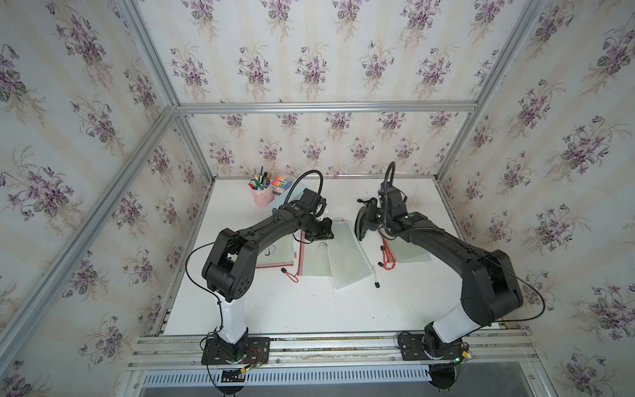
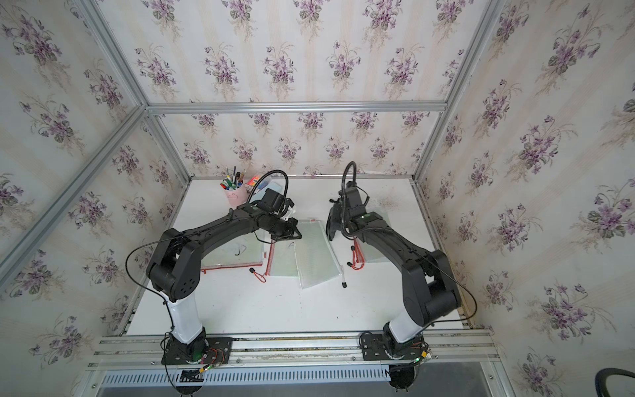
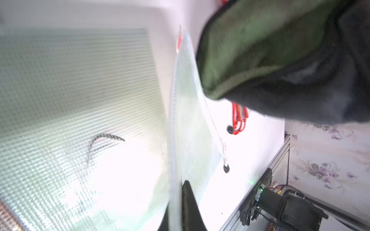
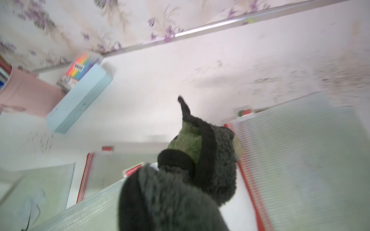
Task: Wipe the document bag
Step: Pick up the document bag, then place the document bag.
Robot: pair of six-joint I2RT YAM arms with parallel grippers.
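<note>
in both top views, clear mesh bags lie in a row on the white surface [image 1: 309, 309]. the left claw [image 1: 322, 235] is closed on the far corner of the document bag [image 1: 347, 256]. this is the white-edged bag that lies slanted and overlaps the middle bag [image 1: 314, 259]. the right claw [image 1: 368, 216] is closed on a dark cloth [image 1: 361, 225]. the cloth hangs just beside the bag's far right corner; contact cannot be confirmed. a pink pen cup [image 1: 263, 197] stands at the back of the surface, near the left arm's wrist.

left wrist view: one black finger [image 3: 190, 206] shows, with the document bag's edge pinched against it and the sheet raised on edge. the cloth, green and black, hangs close beside that sheet. the middle bag lies flat next to it and bears a curved black mark [image 3: 106, 139]. red cords [image 3: 239, 118] lie on the surface past the sheet.

right wrist view: blurred. the cloth fills the middle and hides the claw. a red-zipped bag [image 4: 300, 160] lies flat beside it. a pale blue case [image 4: 80, 98] lies by the pen cup.
</note>
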